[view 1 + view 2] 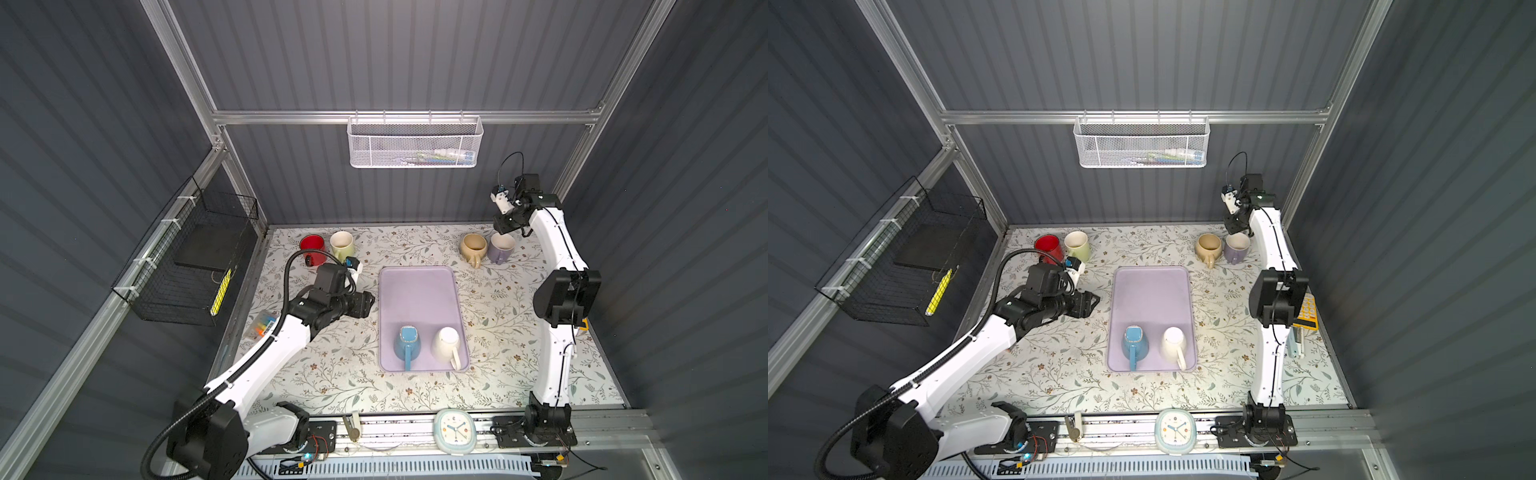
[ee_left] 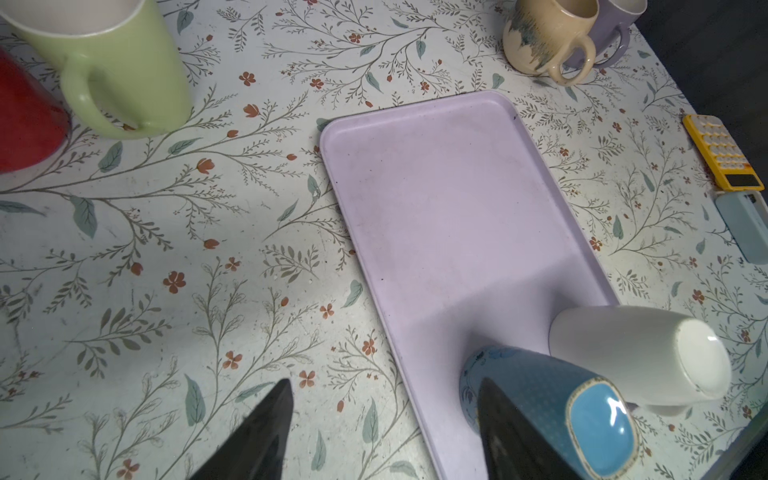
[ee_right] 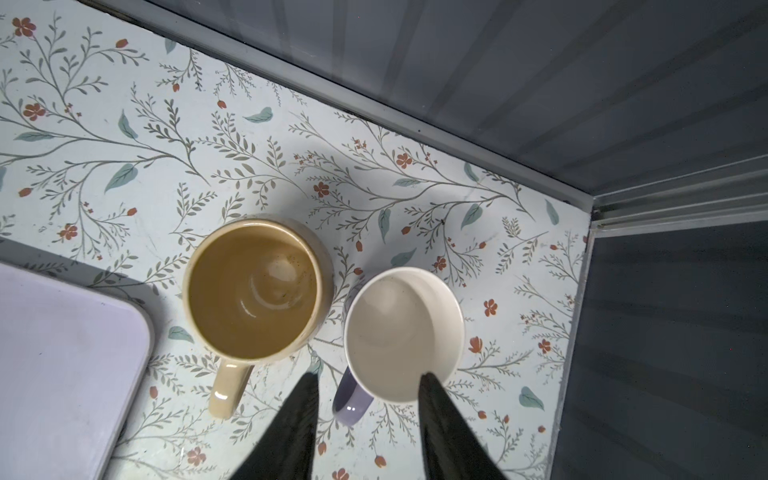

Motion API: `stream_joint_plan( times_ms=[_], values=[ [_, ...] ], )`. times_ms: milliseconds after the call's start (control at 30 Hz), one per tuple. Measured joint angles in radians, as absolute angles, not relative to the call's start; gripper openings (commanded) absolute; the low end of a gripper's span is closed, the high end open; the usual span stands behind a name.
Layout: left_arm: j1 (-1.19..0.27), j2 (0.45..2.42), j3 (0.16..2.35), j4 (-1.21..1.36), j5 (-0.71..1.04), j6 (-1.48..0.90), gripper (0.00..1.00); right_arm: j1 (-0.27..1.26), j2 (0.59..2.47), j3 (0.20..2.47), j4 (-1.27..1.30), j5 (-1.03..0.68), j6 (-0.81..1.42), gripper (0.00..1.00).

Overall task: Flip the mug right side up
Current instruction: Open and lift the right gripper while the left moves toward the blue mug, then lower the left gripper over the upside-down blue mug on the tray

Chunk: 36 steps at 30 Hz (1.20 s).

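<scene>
I see the tray [image 1: 417, 291] bare across its far half, open worktop [image 1: 332, 365] either side; blue mug [image 1: 406, 345] and white mug [image 1: 446, 343] crowd its near end.

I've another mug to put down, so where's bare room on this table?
The far half of the tray is bare, beyond the blue mug and white mug. So is the table between green mug and tan mug. Crowded: both back corners, each with a mug pair.
</scene>
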<state>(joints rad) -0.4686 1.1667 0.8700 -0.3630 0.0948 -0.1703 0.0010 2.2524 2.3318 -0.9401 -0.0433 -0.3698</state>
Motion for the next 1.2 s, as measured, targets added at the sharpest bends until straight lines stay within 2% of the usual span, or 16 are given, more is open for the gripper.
stream_joint_plan(
  times_ms=[133,333,633,767,1200],
  values=[
    [-0.469,1.11,0.786,-0.308,0.117,-0.205,0.71,0.065,2.109,2.12,-0.883,-0.001,-0.311,0.45],
    [-0.489,1.112,0.776,-0.287,0.144,-0.215,0.71,0.185,1.829,1.729,-0.738,0.035,-0.207,0.5],
    [-0.567,1.078,0.763,-0.292,0.153,-0.223,0.73,0.193,1.402,1.267,-0.466,-0.021,-0.047,0.56],
    [-0.625,1.067,0.758,-0.307,0.15,-0.231,0.73,0.194,1.378,1.217,-0.387,-0.065,-0.001,0.57],
    [-0.704,0.976,0.74,-0.419,0.115,-0.326,0.73,0.194,1.513,1.217,-0.234,-0.189,0.072,0.58]
  ],
)
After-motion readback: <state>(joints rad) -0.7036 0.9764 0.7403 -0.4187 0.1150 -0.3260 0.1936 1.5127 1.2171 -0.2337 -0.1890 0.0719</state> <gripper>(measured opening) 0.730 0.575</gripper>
